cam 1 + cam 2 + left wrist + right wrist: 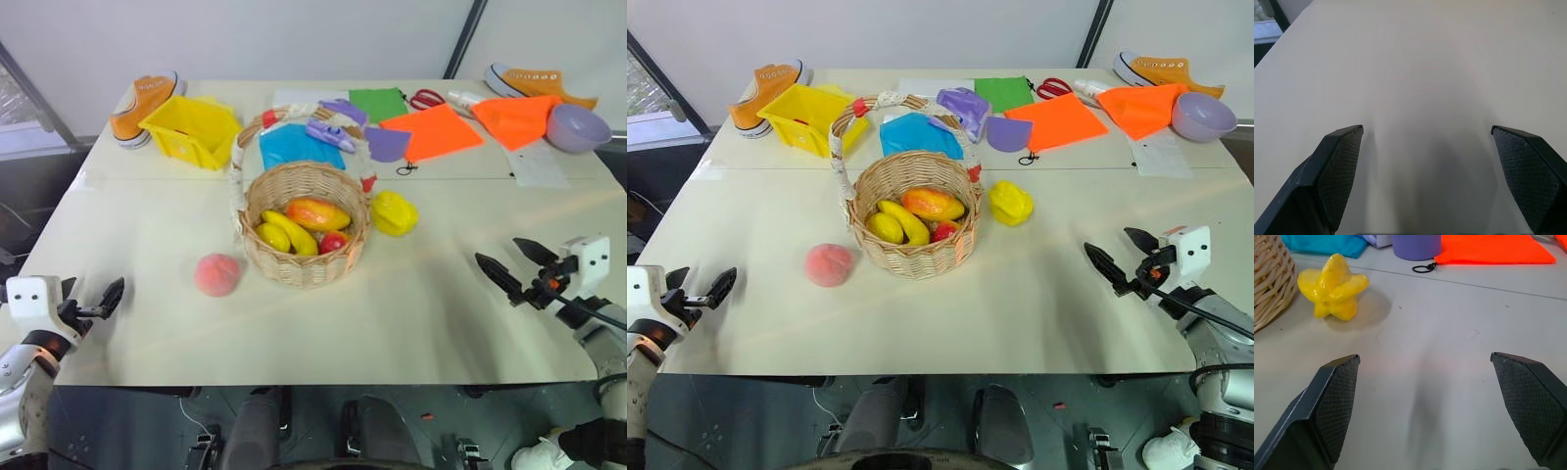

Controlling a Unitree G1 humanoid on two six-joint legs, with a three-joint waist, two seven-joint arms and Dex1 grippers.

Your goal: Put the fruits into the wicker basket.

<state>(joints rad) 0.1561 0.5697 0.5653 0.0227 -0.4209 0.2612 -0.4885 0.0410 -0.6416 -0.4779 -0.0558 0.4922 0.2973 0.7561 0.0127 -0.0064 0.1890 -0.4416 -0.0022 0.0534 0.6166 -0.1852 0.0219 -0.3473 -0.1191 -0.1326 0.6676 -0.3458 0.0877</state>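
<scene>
While bananas (pixel 286 231), mango (pixel 316 212) & red fruit (pixel 333 242) are sitting in the basket (pixel 304 264), peach (pixel 217 274) and yellow fruit (pixel 393 212) are lying beside it; left gripper (pixel 1426 129), right gripper (pixel 1425 357) are hovering wide open, empty.

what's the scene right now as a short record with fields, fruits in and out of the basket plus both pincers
in basket: bananas, mango, small red fruit inside the wicker basket
left to place: peach on the table at the basket's left; lumpy yellow fruit at its right
left pincer: open, empty, over bare table
right pincer: open, empty, yellow fruit ahead of it
other items: yellow bin, lilac bowl, orange cloth
</scene>
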